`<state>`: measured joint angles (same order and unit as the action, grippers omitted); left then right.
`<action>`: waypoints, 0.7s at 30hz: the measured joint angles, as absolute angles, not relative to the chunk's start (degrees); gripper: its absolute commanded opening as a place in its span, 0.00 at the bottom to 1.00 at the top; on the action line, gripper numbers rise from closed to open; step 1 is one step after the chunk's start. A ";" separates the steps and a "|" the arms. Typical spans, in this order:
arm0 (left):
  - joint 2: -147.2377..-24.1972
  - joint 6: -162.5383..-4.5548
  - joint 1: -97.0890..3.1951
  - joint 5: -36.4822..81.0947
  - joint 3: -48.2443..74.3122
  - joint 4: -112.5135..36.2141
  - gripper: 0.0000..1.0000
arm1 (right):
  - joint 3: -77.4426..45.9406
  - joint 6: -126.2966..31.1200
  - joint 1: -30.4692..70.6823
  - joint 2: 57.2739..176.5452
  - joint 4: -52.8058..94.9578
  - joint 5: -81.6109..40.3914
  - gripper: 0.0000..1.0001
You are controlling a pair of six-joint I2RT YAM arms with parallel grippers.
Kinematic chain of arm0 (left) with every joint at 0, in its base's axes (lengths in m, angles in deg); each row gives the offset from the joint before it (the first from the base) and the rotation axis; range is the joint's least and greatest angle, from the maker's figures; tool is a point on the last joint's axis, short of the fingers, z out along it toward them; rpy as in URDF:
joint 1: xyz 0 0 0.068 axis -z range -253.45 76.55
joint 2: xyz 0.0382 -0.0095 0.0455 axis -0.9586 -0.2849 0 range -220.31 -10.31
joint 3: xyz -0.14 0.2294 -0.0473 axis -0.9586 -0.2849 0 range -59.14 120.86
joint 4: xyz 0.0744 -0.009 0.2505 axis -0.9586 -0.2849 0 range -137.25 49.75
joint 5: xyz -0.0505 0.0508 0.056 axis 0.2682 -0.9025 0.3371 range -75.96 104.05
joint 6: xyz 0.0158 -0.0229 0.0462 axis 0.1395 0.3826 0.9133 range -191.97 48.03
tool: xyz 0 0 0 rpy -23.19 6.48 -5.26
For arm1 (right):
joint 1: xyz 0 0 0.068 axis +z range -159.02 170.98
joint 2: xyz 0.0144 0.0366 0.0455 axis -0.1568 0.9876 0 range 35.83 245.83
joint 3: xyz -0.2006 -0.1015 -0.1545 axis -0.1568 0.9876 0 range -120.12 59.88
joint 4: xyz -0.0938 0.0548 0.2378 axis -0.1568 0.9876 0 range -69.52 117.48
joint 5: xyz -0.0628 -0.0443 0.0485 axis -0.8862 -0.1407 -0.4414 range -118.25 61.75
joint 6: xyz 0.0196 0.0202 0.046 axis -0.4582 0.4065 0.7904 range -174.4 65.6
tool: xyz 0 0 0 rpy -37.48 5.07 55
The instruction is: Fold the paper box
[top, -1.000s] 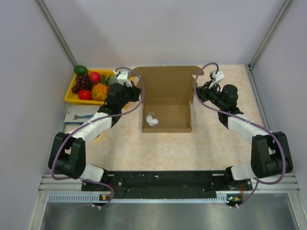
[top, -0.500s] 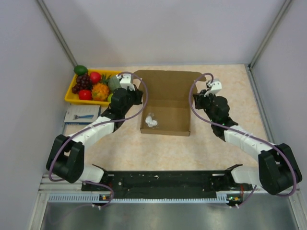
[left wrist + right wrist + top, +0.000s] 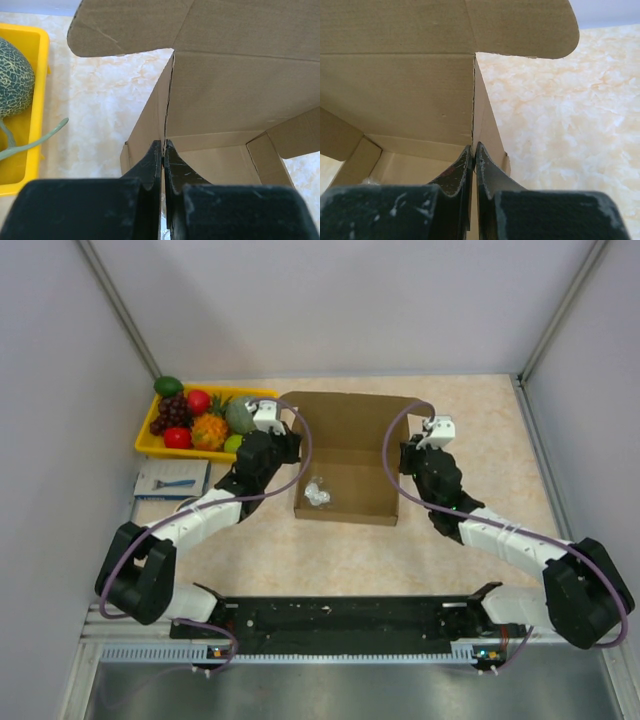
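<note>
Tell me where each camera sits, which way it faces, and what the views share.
Top external: above, behind the bases, looking down on the table; left arm and right arm show, left claw and right claw flanking the paper box.
Left wrist: on the left arm, looking along its shut claw at the box lid's left side flap; yellow tray at left.
Right wrist: on the right arm, looking along its shut claw at the box lid's right side flap.
Shared: both wrist views see the open lid.

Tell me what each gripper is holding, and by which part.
Both hold the paper box. The left gripper pinches the edge of its raised lid's left side flap; the right gripper pinches the edge of its raised lid's right side flap.
</note>
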<state>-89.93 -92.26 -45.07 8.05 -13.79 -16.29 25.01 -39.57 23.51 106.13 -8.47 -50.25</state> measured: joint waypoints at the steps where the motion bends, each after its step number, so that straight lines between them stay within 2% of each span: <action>1: -89.90 -92.30 -44.98 7.91 -13.95 -16.22 0.00 | 25.10 -39.59 24.02 106.13 -8.47 -51.21 0.00; 15: -87.76 -92.74 -42.42 7.78 -23.48 -16.24 0.00 | 37.12 -40.86 28.91 104.36 -17.36 -55.04 0.00; 17: -87.32 -93.09 -42.03 7.85 -25.46 -15.19 0.00 | 38.17 -40.86 29.63 104.12 -18.15 -55.39 0.05; 18: -87.00 -93.14 -41.83 7.85 -26.32 -14.52 0.00 | 38.67 -40.86 30.14 103.77 -18.26 -55.60 0.14; 20: -86.54 -93.27 -41.59 7.80 -27.83 -13.45 0.00 | 39.41 -40.40 31.12 102.11 -16.32 -55.56 0.24; 21: -86.43 -93.31 -41.55 7.78 -28.37 -13.27 0.00 | 39.68 -39.99 31.64 100.71 -14.65 -55.15 0.33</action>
